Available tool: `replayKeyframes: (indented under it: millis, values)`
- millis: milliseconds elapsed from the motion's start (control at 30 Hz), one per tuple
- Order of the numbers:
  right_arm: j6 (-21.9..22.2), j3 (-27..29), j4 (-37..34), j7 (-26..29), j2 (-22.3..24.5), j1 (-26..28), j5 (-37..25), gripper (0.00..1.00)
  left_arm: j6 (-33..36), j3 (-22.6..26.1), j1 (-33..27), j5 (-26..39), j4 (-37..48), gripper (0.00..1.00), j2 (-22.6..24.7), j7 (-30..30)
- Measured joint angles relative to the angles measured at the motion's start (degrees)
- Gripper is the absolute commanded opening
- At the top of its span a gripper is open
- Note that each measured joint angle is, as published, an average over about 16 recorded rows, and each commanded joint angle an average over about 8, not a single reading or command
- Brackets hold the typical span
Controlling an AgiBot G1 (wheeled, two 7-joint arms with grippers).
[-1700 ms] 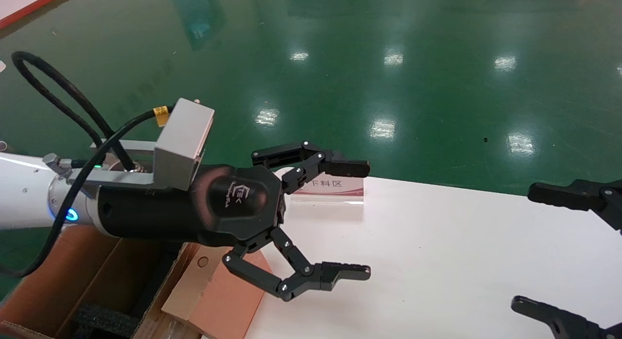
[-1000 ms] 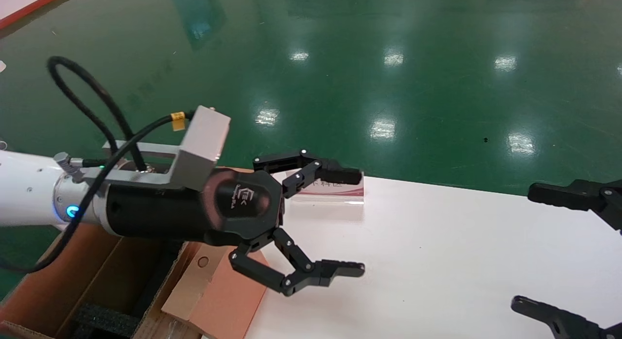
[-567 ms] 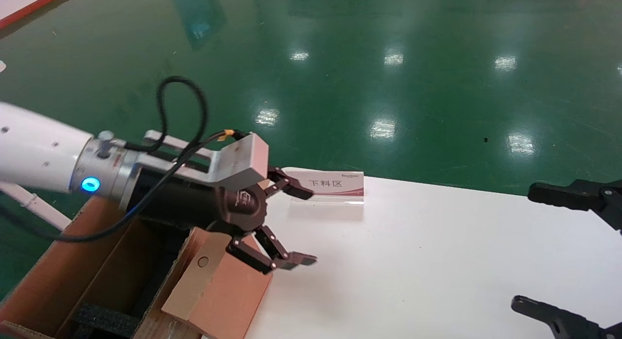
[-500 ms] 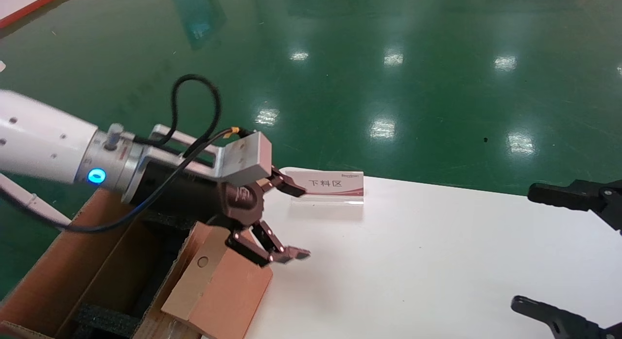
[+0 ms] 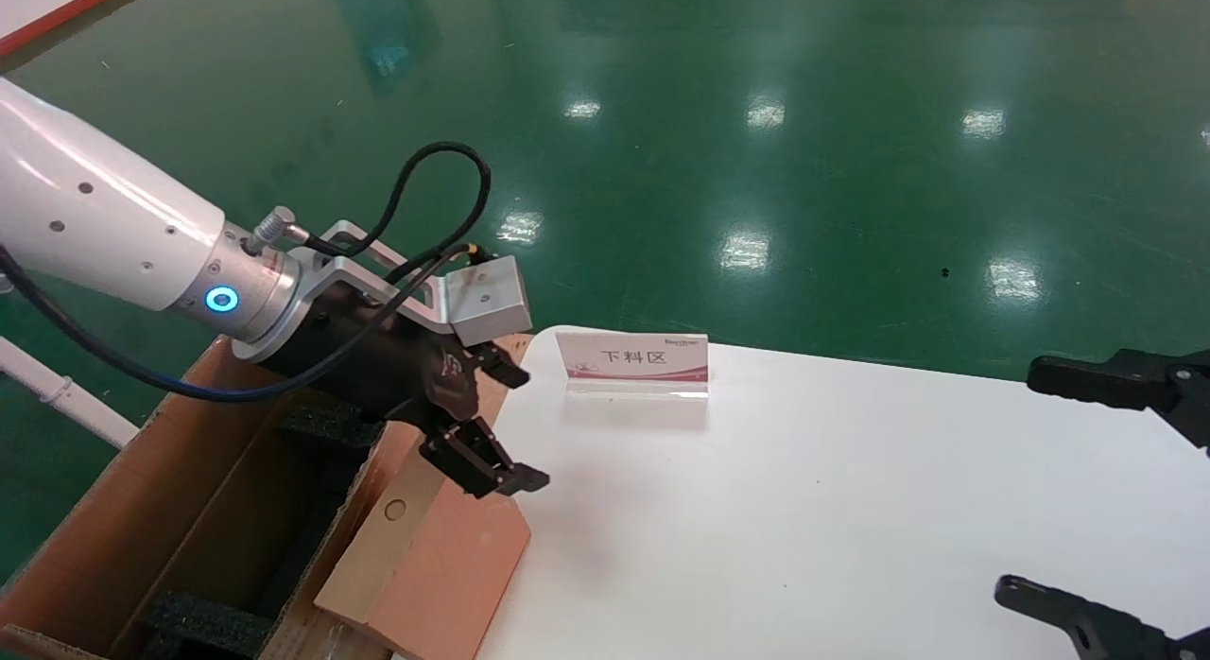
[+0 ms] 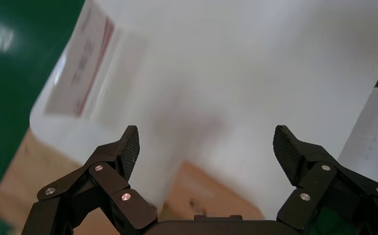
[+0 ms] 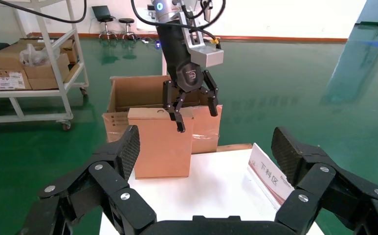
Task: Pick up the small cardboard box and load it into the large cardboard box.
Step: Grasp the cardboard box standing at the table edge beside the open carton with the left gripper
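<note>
Small cardboard box (image 5: 444,565) unmoved; left tool (image 5: 506,424) descended over it, spread.

Left tool (image 5: 503,422) hangs wide open, tilted downward from its white arm. Right tool (image 5: 1087,490) sits parked at the right, also spread open.

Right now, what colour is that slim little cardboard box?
Orange-brown small cardboard box, paler tan narrow edge; head view shows it best.

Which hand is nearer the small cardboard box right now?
Left. The left hand hangs open just above the small cardboard box, not touching it. The right hand sits open far across the white table.
</note>
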Motion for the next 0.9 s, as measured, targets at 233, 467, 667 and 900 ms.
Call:
replayKeyframes:
  millis: [233, 467, 667, 900]
  values:
    - [0.0, 0.0, 0.0, 0.0, 0.0, 0.0, 0.0, 1.00, 0.1, 9.8, -6.3, 2.5, -0.1, 1.00, 0.9, -6.4]
    - [0.0, -0.1, 0.0, 0.0, 0.0, 0.0, 0.0, 1.00, 0.1, 19.5, -12.4, 3.0, -0.1, 1.00, 2.1, -11.7]
    - [0.0, -0.1, 0.0, 0.0, 0.0, 0.0, 0.1, 1.00, 0.1, 27.4, -17.4, 1.7, -0.1, 1.00, 3.1, -15.4]
    - [0.0, -0.1, 0.0, -0.1, 0.0, 0.0, 0.1, 1.00, 0.0, 35.8, -22.1, -1.3, -0.1, 1.00, 4.1, -18.7]
